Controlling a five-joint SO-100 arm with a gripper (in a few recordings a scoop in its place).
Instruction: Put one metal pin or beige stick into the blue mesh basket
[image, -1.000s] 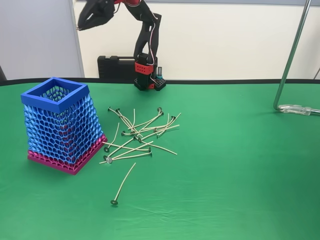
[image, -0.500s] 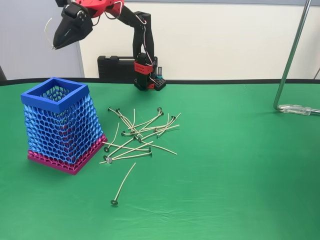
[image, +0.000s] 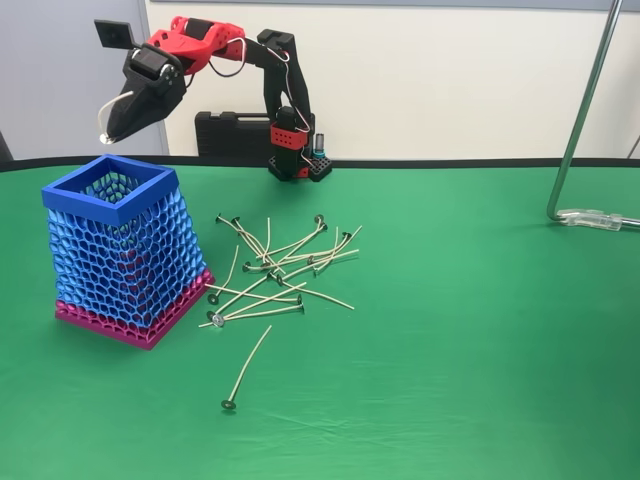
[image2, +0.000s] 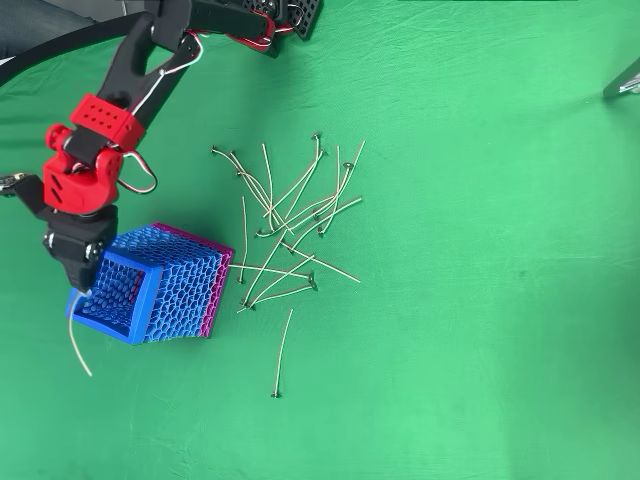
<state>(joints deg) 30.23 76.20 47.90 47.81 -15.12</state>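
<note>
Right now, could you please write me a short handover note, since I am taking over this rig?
Gripper: shut on one thin pale beige stick, raised above the rim of the tall blue honeycomb-mesh basket with the magenta bottom band.
The overhead view shows the stick just above the basket's rim, within the width of the opening.
The other sticks lie scattered on the green table to the basket's right in the fixed view.
Done: one stick picked up and carried over.
Left: centre over the opening, release.
</note>
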